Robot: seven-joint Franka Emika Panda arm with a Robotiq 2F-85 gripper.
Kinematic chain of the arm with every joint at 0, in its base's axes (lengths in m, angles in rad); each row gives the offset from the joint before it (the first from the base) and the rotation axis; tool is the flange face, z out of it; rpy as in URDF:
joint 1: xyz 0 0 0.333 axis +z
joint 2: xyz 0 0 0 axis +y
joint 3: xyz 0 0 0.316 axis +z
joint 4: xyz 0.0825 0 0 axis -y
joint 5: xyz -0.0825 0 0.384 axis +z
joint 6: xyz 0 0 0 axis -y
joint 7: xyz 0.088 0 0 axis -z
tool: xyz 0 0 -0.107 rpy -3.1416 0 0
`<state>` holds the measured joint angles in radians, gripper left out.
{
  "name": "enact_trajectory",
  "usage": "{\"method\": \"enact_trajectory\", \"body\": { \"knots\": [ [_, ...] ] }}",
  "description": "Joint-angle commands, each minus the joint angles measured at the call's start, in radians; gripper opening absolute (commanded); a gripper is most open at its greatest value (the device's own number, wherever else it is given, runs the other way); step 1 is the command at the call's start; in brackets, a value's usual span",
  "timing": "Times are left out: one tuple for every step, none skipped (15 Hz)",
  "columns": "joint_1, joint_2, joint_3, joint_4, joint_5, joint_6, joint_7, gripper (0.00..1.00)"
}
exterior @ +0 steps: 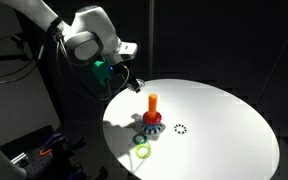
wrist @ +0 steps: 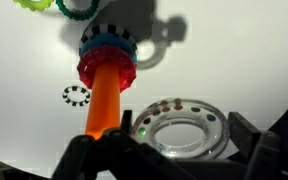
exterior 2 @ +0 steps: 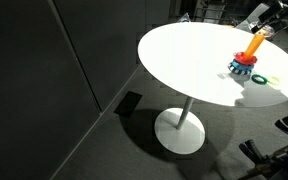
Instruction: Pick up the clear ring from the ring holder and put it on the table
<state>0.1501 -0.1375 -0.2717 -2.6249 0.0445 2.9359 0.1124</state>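
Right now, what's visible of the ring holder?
The ring holder is plastic-looking: a short orange peg, upright on a round black-and-white striped base, with red and blue rings stacked around its foot. It stands on the white table. The clear ring is off it, held at the gripper.

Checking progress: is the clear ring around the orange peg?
No; in the wrist view the clear ring sits beside the orange peg, not around it.

A yellow-green ring (exterior: 137,151) lies flat near the tabletop (exterior: 224,120) edge, a dark teal ring (wrist: 76,15) just beside it. A small black-and-white dotted ring (exterior: 176,128) lies farther inward.
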Motion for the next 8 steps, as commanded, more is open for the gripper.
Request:
{"method": "enact_trajectory", "body": {
  "knots": [
    [0.038,-0.001,-0.032,0.016,0.075,-0.072,-0.098,0.68],
    [0.040,0.015,-0.036,0.026,0.087,-0.091,-0.113,0.68],
    [0.042,0.024,-0.039,0.031,0.102,-0.106,-0.130,0.68],
    [0.040,0.042,-0.041,0.041,0.110,-0.123,-0.141,0.68],
    [0.039,0.057,-0.044,0.048,0.121,-0.137,-0.156,0.68],
    [-0.039,0.077,0.034,0.059,0.155,-0.154,-0.182,0.68],
    [-0.049,0.098,0.042,0.069,0.169,-0.165,-0.195,0.68],
    [-0.068,0.121,0.059,0.081,0.181,-0.174,-0.206,0.68]
  ]
}}
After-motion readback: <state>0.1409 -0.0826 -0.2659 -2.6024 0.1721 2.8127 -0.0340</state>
